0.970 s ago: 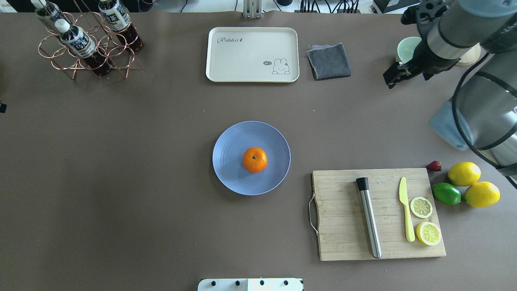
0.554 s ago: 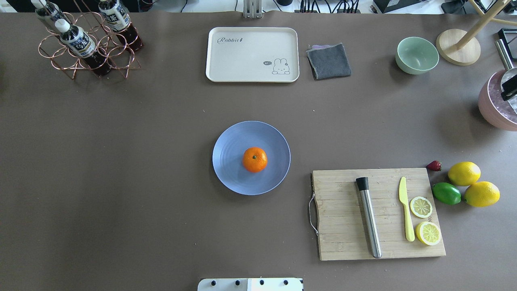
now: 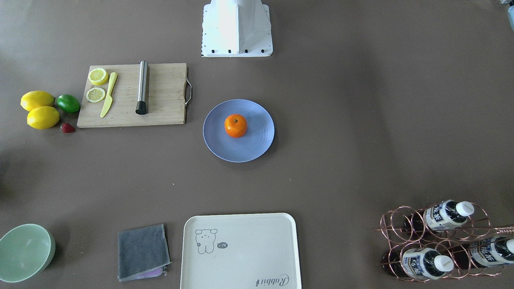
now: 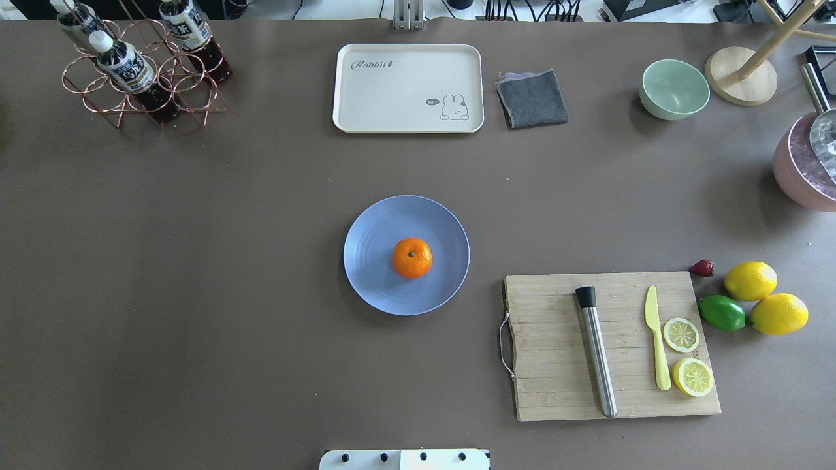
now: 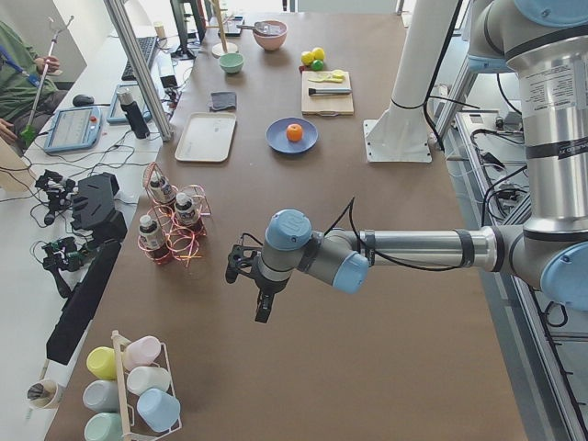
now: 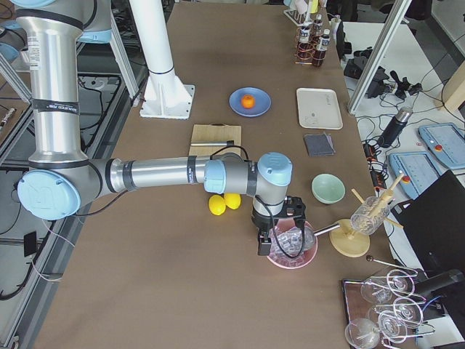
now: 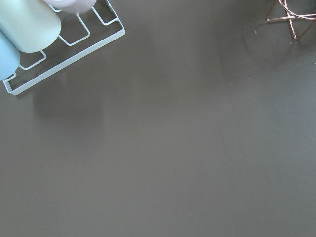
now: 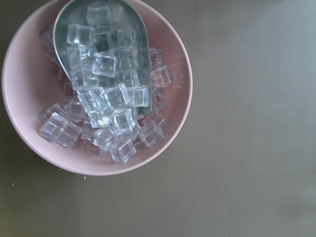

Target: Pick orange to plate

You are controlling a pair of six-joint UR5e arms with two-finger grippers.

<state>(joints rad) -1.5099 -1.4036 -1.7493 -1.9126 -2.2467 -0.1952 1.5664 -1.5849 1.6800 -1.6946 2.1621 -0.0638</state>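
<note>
Orange (image 4: 412, 258) lies near the centre of the plate (image 4: 372, 281), mid-table (image 4: 196, 261). The table's right edge crops a pink bowl (image 4: 800, 173). Left gripper (image 5: 262, 308) and right gripper (image 6: 267, 243) appear only in side views, both with their jaws open.

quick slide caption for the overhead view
Orange resting on the blue plate at the centre of the table, cutting board with lemon slices nearby.

I log the left arm (image 5: 413, 248), lower frame, and right arm (image 6: 160, 173), centre-left, as silver tubes with pale-blue joint caps and looping black cables, ending in the black left gripper (image 5: 262, 310) and right gripper (image 6: 263, 249); the white pedestal (image 3: 237, 28), top centre, has dark screws along its lower edge.
</note>
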